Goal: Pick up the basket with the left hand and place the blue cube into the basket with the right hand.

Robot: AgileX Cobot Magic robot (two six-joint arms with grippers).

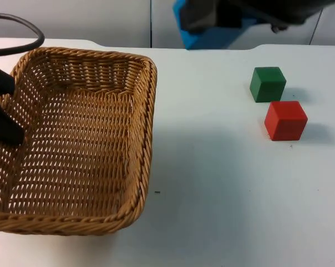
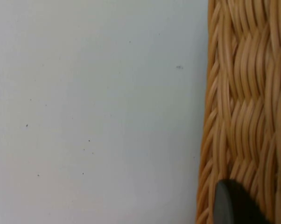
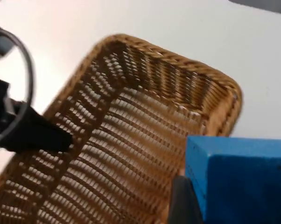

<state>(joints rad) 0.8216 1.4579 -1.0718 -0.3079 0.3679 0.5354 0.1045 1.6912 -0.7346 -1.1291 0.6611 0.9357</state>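
The right gripper (image 1: 212,19), clamped on the blue cube (image 1: 212,36), hangs beyond the basket (image 1: 78,144), whose left rim the left gripper (image 1: 3,111) pinches; green cube (image 1: 267,83) and red cube (image 1: 285,120) sit well right.

Basket (image 1: 84,144) cut off at top view's left edge. Blue cube (image 1: 209,30) cropped by the top edge, partly covered by right gripper (image 1: 223,16); finger gap hidden. Left gripper (image 1: 0,111) cropped at left edge, fingers unclear.
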